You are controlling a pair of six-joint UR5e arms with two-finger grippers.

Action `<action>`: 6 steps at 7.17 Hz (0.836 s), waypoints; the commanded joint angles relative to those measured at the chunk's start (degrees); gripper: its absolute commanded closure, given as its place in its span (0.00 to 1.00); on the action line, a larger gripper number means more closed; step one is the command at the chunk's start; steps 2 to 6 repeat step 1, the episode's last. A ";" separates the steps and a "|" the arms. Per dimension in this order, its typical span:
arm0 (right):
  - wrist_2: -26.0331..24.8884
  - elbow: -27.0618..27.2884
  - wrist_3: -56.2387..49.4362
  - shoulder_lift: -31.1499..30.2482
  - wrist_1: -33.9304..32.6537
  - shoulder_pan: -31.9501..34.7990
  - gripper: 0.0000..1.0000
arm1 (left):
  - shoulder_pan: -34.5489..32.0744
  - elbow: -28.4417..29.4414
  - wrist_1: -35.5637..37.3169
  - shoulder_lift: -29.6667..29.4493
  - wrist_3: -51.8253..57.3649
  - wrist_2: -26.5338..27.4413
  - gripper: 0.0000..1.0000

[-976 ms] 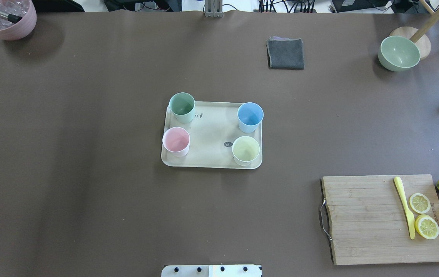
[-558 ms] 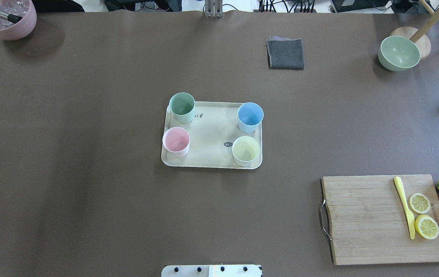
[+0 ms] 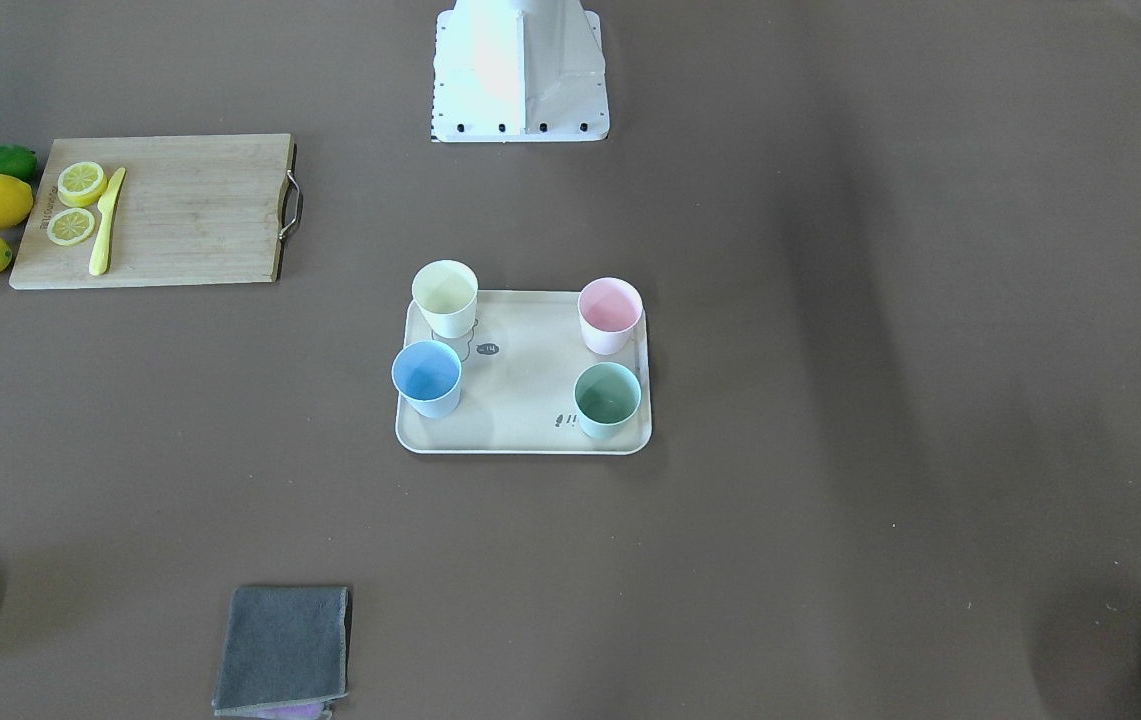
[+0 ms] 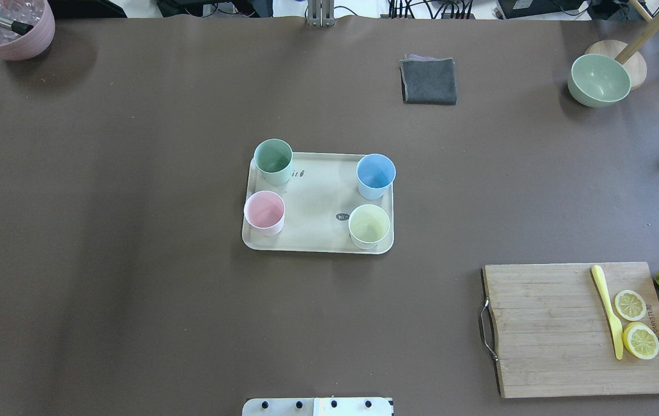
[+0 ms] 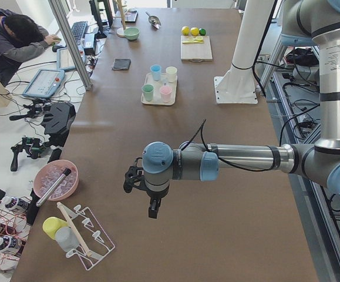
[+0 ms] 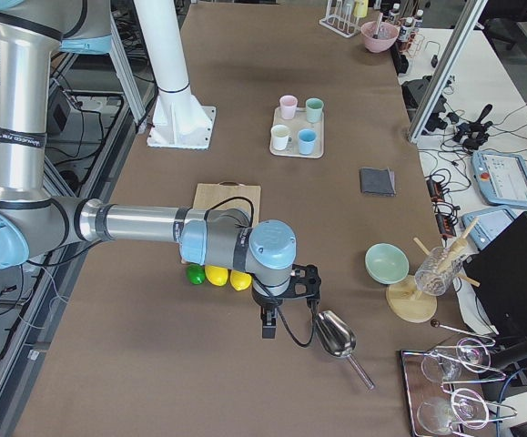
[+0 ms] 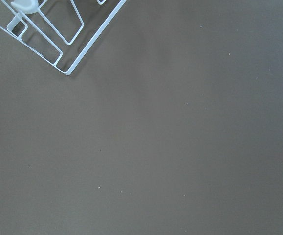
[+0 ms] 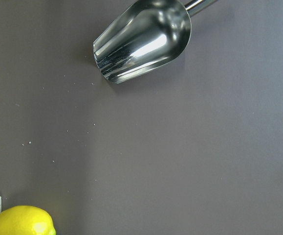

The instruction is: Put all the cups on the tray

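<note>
Brown table (image 4: 133,242): tray (image 4: 317,199) at centre.
On the tray, one per corner, upright, close to its rim: mint green cup (image 4: 273,157), light blue cup (image 4: 375,171), pale pink cup (image 4: 264,209), pale yellow cup (image 4: 369,223).
Left gripper (image 5: 151,209), right gripper (image 6: 268,325): well apart from the tray; whether the jaws are apart or together cannot be told.
Risk: a needless reach toward the tray could tip a rim-side cup off.

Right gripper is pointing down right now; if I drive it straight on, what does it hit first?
Most likely bare table. The right gripper points down, and its wrist view shows open tabletop at centre, with the metal scoop off to one edge and a lemon at the opposite corner.
</note>
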 commanded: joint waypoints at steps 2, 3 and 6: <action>0.00 0.00 -0.03 0.00 0.00 -0.08 0.00 | 0.00 -0.02 0.01 0.00 0.00 0.00 0.02; 0.00 0.00 -0.03 0.00 0.00 -0.08 0.00 | 0.00 -0.02 0.01 0.00 0.00 0.00 0.02; 0.00 0.00 -0.03 0.00 0.00 -0.08 0.00 | 0.00 -0.02 0.01 0.00 0.00 0.00 0.02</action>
